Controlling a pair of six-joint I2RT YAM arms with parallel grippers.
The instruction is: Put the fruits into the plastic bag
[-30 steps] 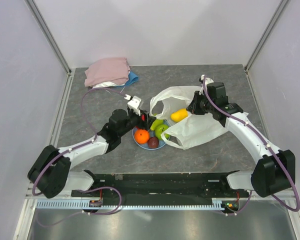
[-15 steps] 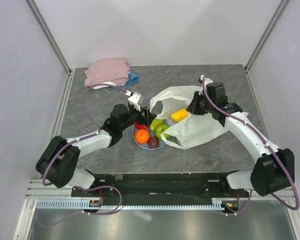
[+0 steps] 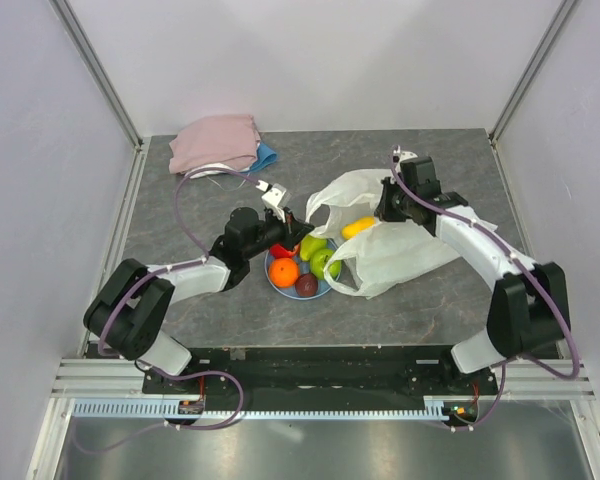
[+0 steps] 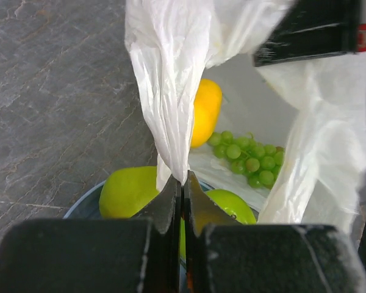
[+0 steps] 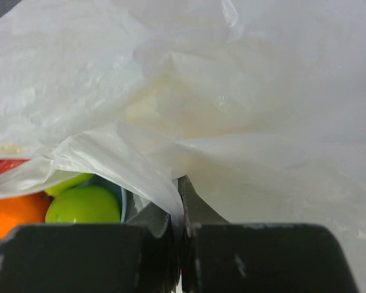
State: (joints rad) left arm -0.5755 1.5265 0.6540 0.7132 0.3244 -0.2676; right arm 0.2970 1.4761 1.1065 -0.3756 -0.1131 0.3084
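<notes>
The plastic bag (image 3: 395, 250) lies right of centre with its mouth facing left. My left gripper (image 3: 298, 222) is shut on the bag's left handle strip (image 4: 166, 91), just above the light-blue plate (image 3: 277, 283). My right gripper (image 3: 384, 211) is shut on the bag's far rim (image 5: 171, 183). A yellow mango (image 3: 357, 227) lies inside the bag mouth, and a green grape bunch (image 4: 247, 157) sits deeper in. On the plate rest an orange (image 3: 284, 272), a dark brown-red fruit (image 3: 306, 285), a green apple (image 3: 326, 263), a pear (image 3: 312, 245) and a red pepper (image 3: 279, 251).
A folded pink cloth (image 3: 215, 143) with a blue item (image 3: 268, 157) under it lies at the back left. Bare grey tabletop (image 3: 180, 210) spreads left of the plate. White walls enclose the table on three sides.
My left gripper moved right over the plate to the bag's mouth and shut on its handle. My right gripper shifted slightly left, still holding the bag's rim.
</notes>
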